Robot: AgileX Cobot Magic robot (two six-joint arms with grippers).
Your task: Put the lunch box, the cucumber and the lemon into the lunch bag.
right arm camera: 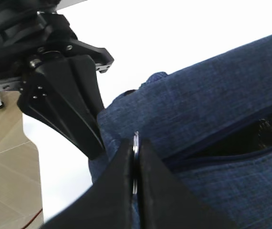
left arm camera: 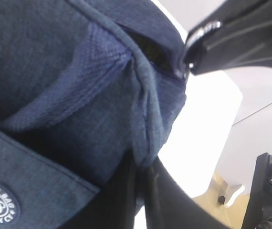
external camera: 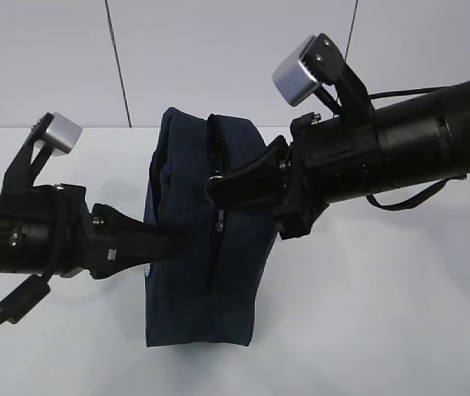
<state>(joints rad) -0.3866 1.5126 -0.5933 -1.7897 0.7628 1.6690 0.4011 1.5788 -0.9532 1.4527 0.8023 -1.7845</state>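
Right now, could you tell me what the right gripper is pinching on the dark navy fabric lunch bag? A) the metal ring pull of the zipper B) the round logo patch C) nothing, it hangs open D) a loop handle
A: in the right wrist view the right gripper is shut on the thin metal ring pull beside the partly open zipper of the lunch bag.

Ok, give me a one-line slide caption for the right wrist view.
Right tool shut on the metal ring pull of the dark navy fabric lunch bag.

matt woven navy cloth lunch bag; smooth black plastic tools.
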